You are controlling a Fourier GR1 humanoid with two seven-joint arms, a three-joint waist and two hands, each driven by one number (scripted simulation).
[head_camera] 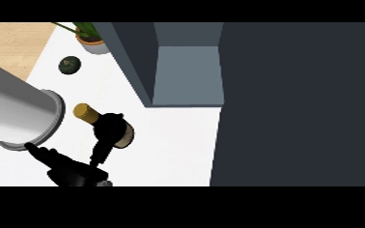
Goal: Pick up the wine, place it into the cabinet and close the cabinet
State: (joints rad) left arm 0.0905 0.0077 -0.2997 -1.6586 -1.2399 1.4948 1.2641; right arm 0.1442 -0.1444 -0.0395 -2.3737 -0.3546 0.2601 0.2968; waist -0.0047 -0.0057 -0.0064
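The wine bottle (87,112) stands upright on the white counter (171,140) at the lower left, its tan neck pointing up-left in my view; most of its body is hidden. My left hand (71,171) reaches up from the bottom edge, and its black fingers (109,125) curl round the bottle. The open cabinet (187,72) shows a grey-blue inner shelf at upper middle, up and to the right of the bottle. A broad dark panel (292,101), apparently the cabinet's door, fills the right side. My right hand shows nowhere.
A potted plant (91,37) stands at the counter's far left corner. A small dark green round object (69,64) lies in front of it. Wooden floor (21,43) shows beyond the counter's left edge.
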